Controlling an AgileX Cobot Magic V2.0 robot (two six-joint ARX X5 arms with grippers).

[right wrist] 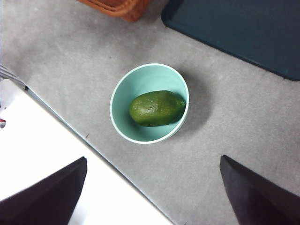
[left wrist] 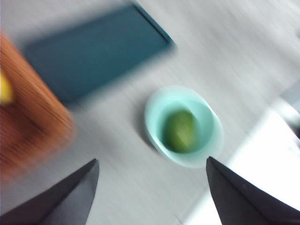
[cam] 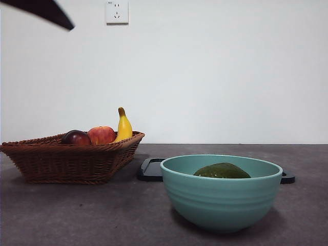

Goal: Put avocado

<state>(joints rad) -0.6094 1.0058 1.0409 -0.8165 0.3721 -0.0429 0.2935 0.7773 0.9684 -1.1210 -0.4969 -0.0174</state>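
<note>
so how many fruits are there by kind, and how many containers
avocado: 1, lying in the bowl
banana: 1, in the basket
red apple: 1, in the basket
dark red-purple fruit: 1, in the basket
fruit total: 4
bowl: 1
basket: 1
dark tray: 1
containers total: 3
total: 7

The grey table (cam: 77, 215) is carrying a wicker basket (cam: 66, 161) far left, a dark tray (cam: 152, 170) behind — a teal bowl (cam: 220, 197) near right.

A dull, finely pebbled skin is seen on the avocado (right wrist: 156, 108). The bowl (cam: 221, 202) looks smooth and semi-matt, the basket (cam: 66, 161) woven wicker, the counter (right wrist: 70, 56) grey and matt.
</note>
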